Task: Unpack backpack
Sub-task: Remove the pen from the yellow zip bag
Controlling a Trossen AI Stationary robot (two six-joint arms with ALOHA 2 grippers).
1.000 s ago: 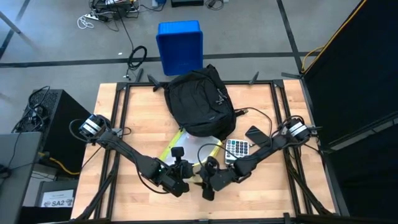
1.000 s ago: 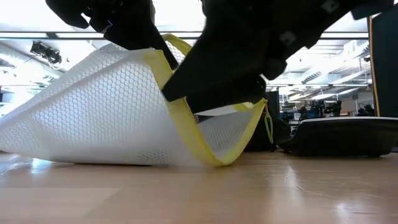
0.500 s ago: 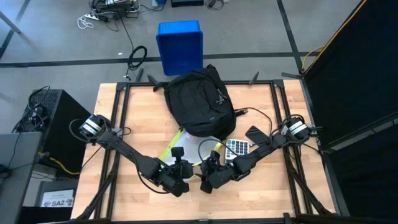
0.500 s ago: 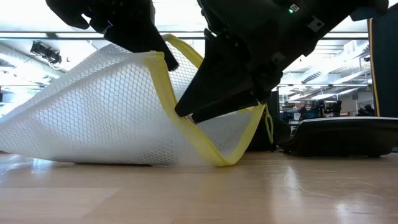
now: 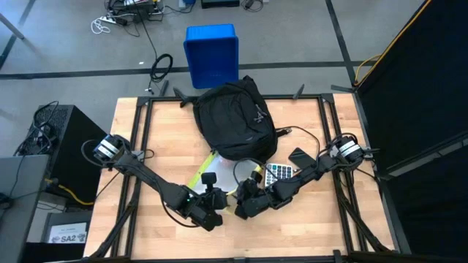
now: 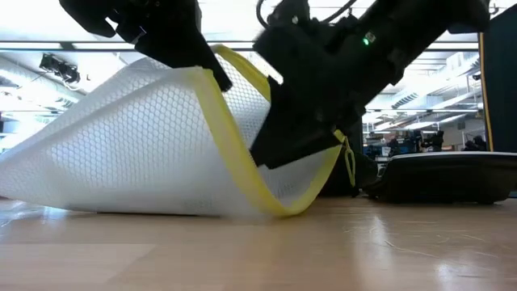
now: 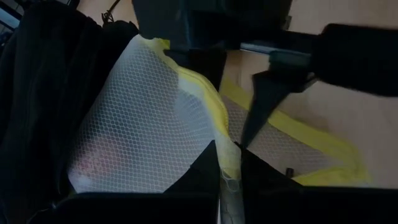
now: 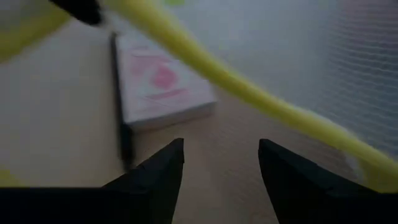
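High view, right gripper [image 5: 241,210] spread inside mesh pouch [image 5: 232,175]

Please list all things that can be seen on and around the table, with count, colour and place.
backpack: one, black, on the far middle of the table.
mesh pouch: one, white with yellow edging, near middle of the table, its mouth lifted.
pad: one, white and pink, flat inside the pouch.
calculator: one, white with grey keys, right of the pouch.
phone: one, black, beside the calculator.
bin: one, blue, on the floor beyond the table.
left gripper: shut on the pouch's yellow edge.
right gripper: open, at the pouch mouth, pointing toward the pad.
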